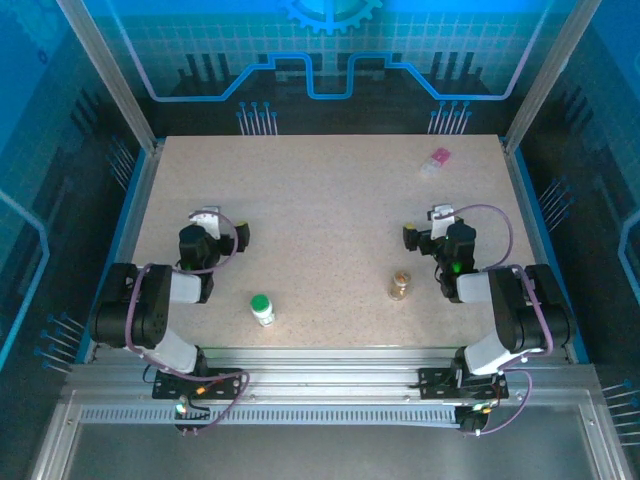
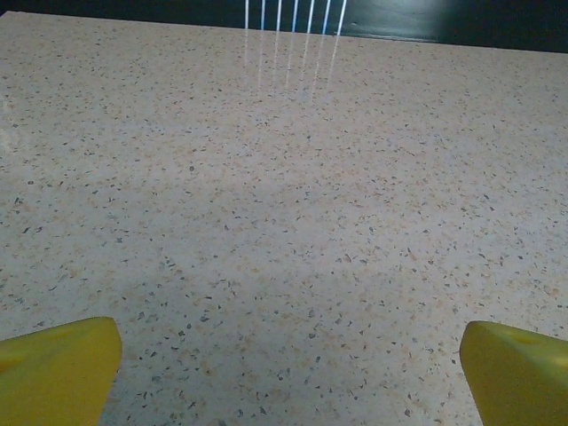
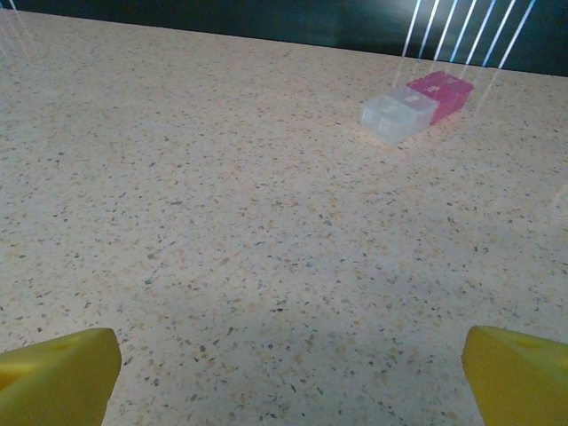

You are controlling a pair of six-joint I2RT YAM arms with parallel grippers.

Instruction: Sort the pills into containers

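Observation:
A white container with a green cap (image 1: 262,308) stands near the front, to the right of my left arm. An amber container with a tan cap (image 1: 401,286) stands just left of my right arm. A small clear and pink container (image 1: 436,161) (image 3: 417,106) lies at the far right of the table. The pills are hidden. My left gripper (image 1: 218,222) (image 2: 288,364) is open over bare tabletop, with its yellow fingertips (image 2: 58,368) wide apart. My right gripper (image 1: 437,222) (image 3: 288,364) is open too, pointing toward the clear and pink container well ahead of it.
The speckled beige table (image 1: 320,210) is fenced by metal posts and blue panels on the left, right and back. Both arm bases sit on the rail at the near edge (image 1: 320,360).

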